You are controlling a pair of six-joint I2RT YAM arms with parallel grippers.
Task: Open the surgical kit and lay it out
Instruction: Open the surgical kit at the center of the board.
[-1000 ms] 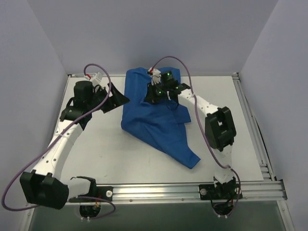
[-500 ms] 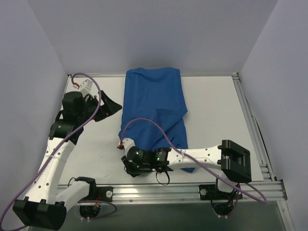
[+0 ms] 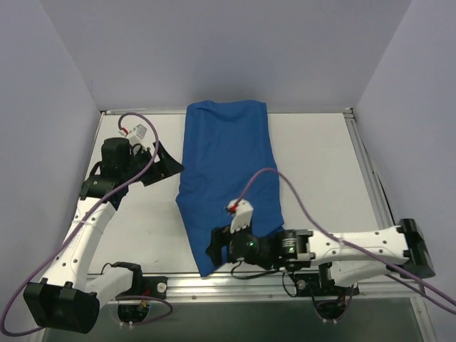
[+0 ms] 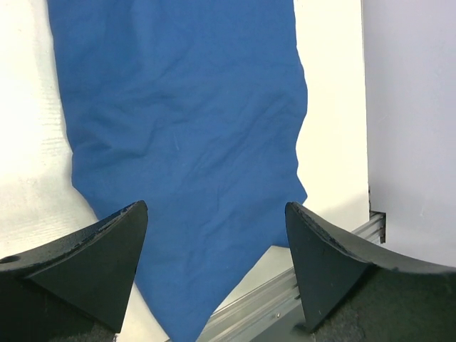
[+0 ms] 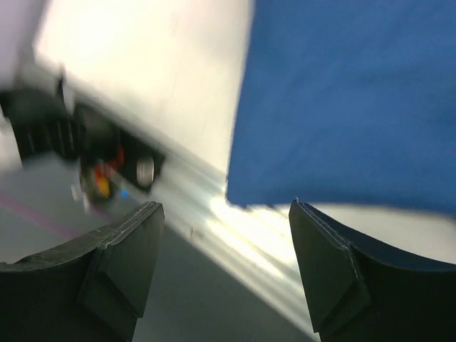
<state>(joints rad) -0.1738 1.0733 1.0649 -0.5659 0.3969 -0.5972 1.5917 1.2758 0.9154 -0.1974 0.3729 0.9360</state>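
Your wrap [image 3: 228, 157] lies flat and wrinkled down the middle of the tabletop [image 3: 320, 164], running from the far edge almost to the near rail [image 3: 185, 283]. Its far end is square, and its near end narrows toward a point at the left. What the cloth covers you cannot see from any view. Your right gripper [image 3: 216, 246] is well above that near-left corner, the arm stretched in from the right along the near edge and hiding part of the hem. In the right wrist view, which is blurred, the right gripper [image 5: 224, 206] has its jaws spread wide with nothing between them. The wrap's [image 5: 356, 92] edge fills the upper right, with bare tabletop [image 5: 142, 64] to the left of it and the rail [image 5: 235, 221] below. Your left gripper [image 3: 165, 161] is just beside the wrap's left edge, toward the far half of the tabletop. It does not touch the cloth. From the left wrist, the left gripper [image 4: 216, 210] also shows jaws wide apart and empty. They frame the wrap [image 4: 185, 128] as it tapers toward the rail [image 4: 271, 303].
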